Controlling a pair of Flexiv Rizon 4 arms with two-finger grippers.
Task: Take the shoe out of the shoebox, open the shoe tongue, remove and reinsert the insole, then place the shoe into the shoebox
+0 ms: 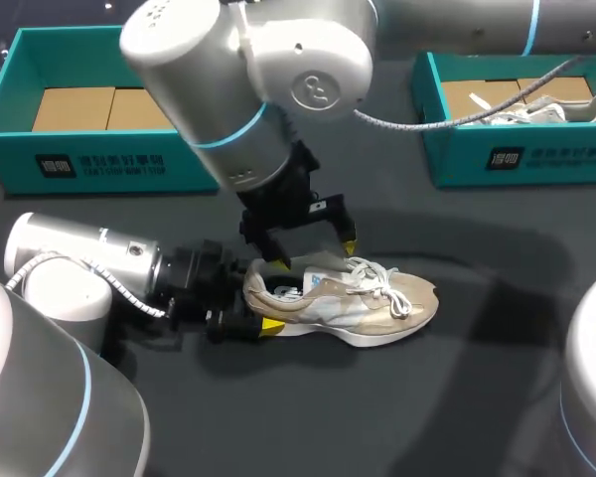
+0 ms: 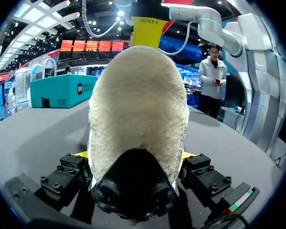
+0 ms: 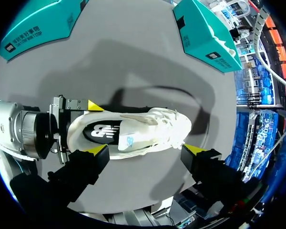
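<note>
Left gripper [image 2: 135, 153] pinches the heel of the shoe [image 1: 348, 298] from both sides, with the shoe on its sole on the dark surface [image 1: 477, 397], toe pointing away. Right gripper [image 1: 314, 253] spread wide just above the shoe opening; contact unclear.

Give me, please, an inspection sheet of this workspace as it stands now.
Surface: dark table.
Job's things: beige and white sneaker stands on its sole mid-table, toe towards my right. The left shoebox holds cardboard inserts. The right shoebox holds a second sneaker.
Clutter: nothing seen.
Grippers: left gripper has its fingers clamped on the sneaker's heel from both sides. Right gripper hangs open over the sneaker's opening.
Cables: grey cable crosses above the right shoebox. Coiled white cable sits behind the left gripper.
Surroundings: exhibition hall with screens and a person standing in the background.
</note>
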